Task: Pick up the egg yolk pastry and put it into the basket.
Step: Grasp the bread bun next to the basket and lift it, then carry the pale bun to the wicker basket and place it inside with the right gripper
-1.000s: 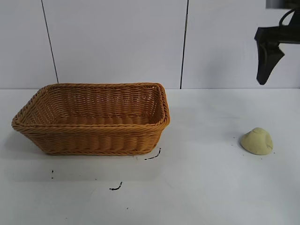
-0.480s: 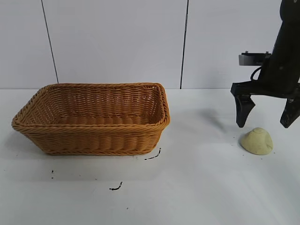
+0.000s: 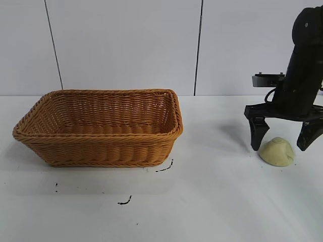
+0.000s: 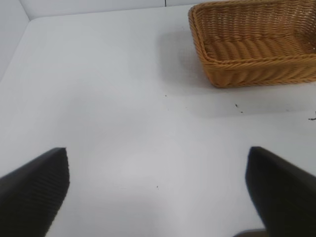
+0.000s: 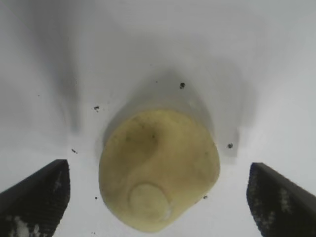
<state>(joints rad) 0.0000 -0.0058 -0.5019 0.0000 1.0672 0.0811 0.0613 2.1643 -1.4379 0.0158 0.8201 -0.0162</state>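
Two black fingers of the right hand [image 3: 281,142] stand spread wide on either side of the egg yolk pastry [image 3: 276,152], which sits on the white tabletop [image 3: 217,201] at the right of the exterior view. One fingertip hangs just beside the pastry's left edge, the other just past its right edge, and neither visibly touches it. The right wrist view looks straight down on the pastry [image 5: 159,168], a pale cream-yellow dome with a small round mark on its surface, lying between the two dark finger pads [image 5: 35,195] with bare tabletop showing on both sides. A few tiny dark specks dot the tabletop near it.

Well apart to the left stands the basket [image 3: 101,127], an orange-brown wicker rectangle with flared sides and a braided rim, upright on the tabletop. Small black marks [image 3: 164,169] lie on the tabletop just in front of its near right corner.

Seen from the left wrist view, the left hand [image 4: 158,190] is also spread wide, its fingers apart over bare tabletop with nothing between them, and the basket [image 4: 256,49] lies farther off beyond it.
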